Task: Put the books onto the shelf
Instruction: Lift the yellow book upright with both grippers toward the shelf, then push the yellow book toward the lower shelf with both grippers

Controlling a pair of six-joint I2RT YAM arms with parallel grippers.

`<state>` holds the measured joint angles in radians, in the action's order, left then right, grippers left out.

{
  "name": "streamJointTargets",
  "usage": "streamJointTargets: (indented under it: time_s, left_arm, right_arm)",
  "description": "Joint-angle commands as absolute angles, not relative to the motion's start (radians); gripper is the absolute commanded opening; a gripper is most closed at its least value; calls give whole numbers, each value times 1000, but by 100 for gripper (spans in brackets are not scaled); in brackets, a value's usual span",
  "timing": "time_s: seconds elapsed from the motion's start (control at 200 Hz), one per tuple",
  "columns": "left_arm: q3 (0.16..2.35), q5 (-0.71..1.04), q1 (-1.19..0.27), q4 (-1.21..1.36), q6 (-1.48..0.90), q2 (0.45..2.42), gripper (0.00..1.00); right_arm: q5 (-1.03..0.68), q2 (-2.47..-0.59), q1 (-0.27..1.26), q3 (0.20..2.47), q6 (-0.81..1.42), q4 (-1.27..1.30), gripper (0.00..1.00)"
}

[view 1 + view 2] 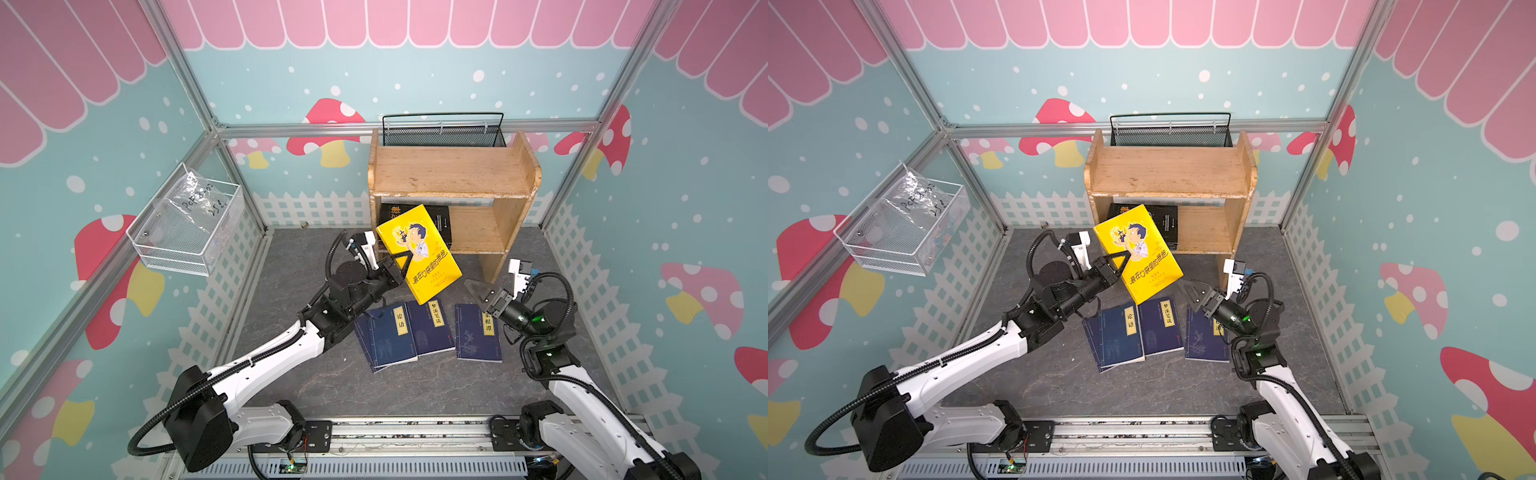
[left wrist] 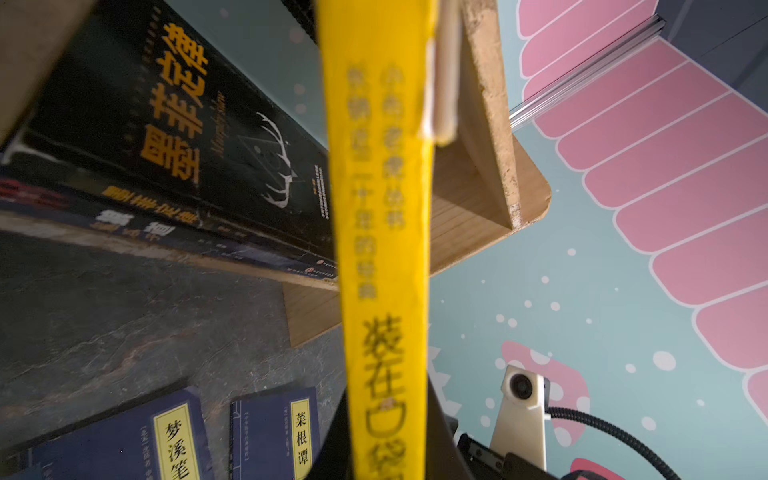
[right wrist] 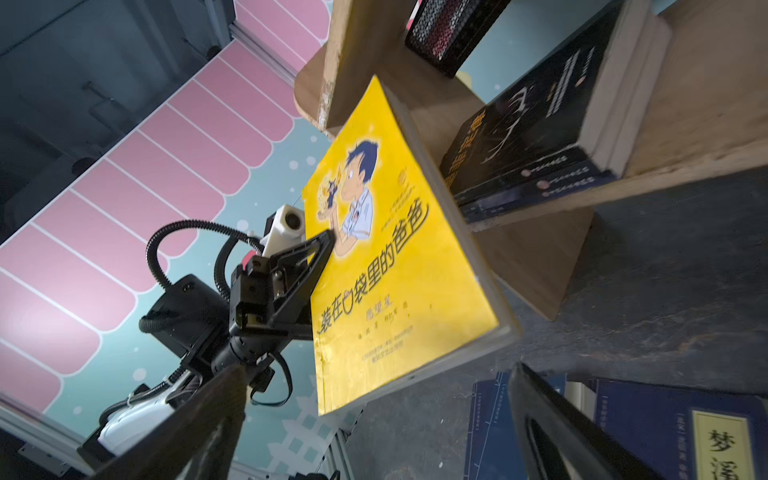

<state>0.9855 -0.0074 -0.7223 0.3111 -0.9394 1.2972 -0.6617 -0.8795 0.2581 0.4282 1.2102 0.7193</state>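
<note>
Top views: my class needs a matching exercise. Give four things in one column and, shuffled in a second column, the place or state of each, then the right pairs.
Column 1
1. yellow book
2. black antler book
3. rightmost navy book
4. right gripper

Column 2
A. open, holding nothing
B. flat on the dark tabletop
C. held up by the left gripper
D. lying on the lower tier of the shelf

Pairs: 1-C, 2-D, 3-B, 4-A

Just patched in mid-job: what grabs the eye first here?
The bright yellow book, tilted in mid-air, clamped in the left gripper just before the lower tier of the shelf, where dark books lie. Next, the navy books flat on the floor between the arms, and the right gripper near them, jaws open.
</note>
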Motion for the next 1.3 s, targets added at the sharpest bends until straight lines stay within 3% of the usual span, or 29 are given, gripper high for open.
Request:
streamJointTargets:
  time_s: [0.0,0.37,0.54,0.785,0.946,1.081,1.296]
  left_arm:
    - [1067,-31,-723,438,-963,1316,0]
    - [1071,-28,-723,532,-1029,1372,0]
    - [1057,-23,-722,576,-1059,1385,0]
    - [1033,-50,-737,608,-1076,1400,0]
    - [1023,-55,-750,640,-1091,1416,0]
    - [1028,-58,-762,649,-1094,1430,0]
    - [1020,-54,-769,657,-1102,1432,1]
  right_arm:
    - [-628,-922,293,452,1250,801,99]
    - [-662,-1087,325,504,1349,1017,99]
    - [-663,-1182,349,504,1420,1150,95]
    - [-605,-1233,370,507,1470,1247,69]
    - [-568,-1246,374,513,1487,1283,58]
    - [-563,-1278,384,520,1509,1333,56]
    - [-543,-1315,391,521,1528,1369,28]
